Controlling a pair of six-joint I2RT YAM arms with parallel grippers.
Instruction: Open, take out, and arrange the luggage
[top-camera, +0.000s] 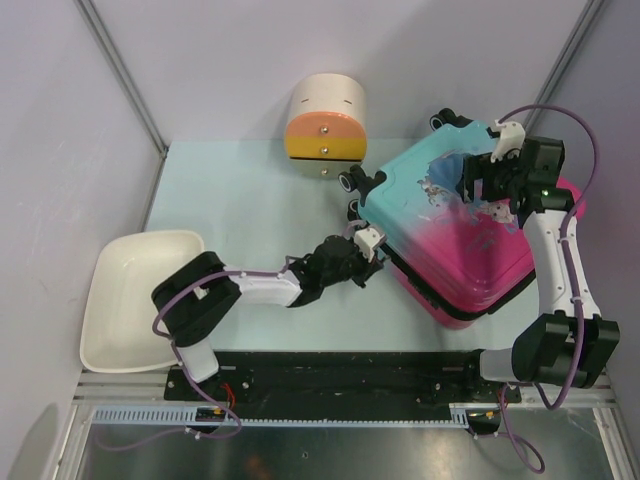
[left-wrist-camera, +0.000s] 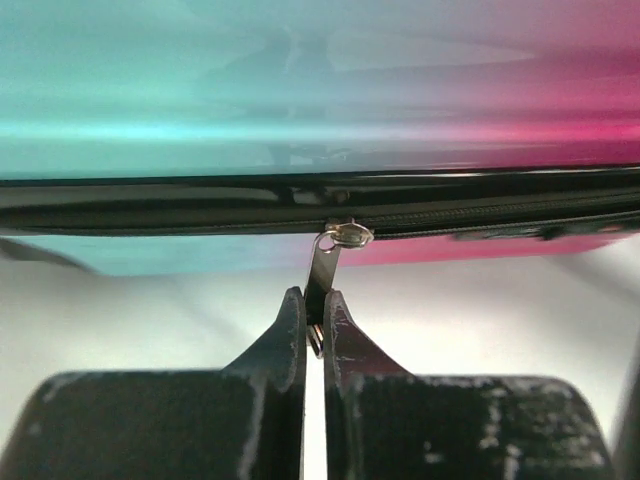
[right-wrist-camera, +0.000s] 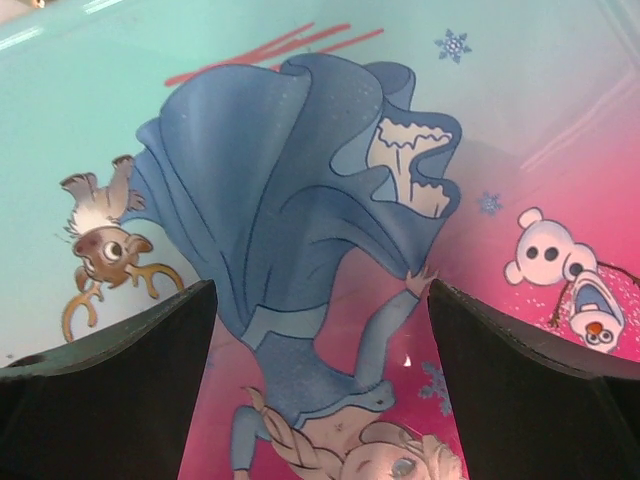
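Through the top external camera I am watching one luggage lying flat, printed shell up, against the right edge of the table, its wheels pointing toward the far edge. The left gripper is reaching in at the case's left side seam, while the right gripper is hanging over the princess print on the lid. I am counting one cream box with two orange-yellow drawer fronts at the far edge, and one white tray overhanging the left edge near the near-left corner. Two arms, one case.

Through the left wrist camera I am seeing the left gripper pinched together on the single metal zipper pull, which is hanging from the slider on the black zipper track. The luggage is filling the upper frame, and the track is looking fully closed on both sides of the slider.

Through the right wrist camera the right gripper is showing its fingers standing wide apart with nothing between them, just above the princess print on the luggage; I cannot tell whether they are touching the shell.

As I am judging it, the task is only starting: the pull is gripped, but unzipping, lifting the lid, taking out and arranging are all left.
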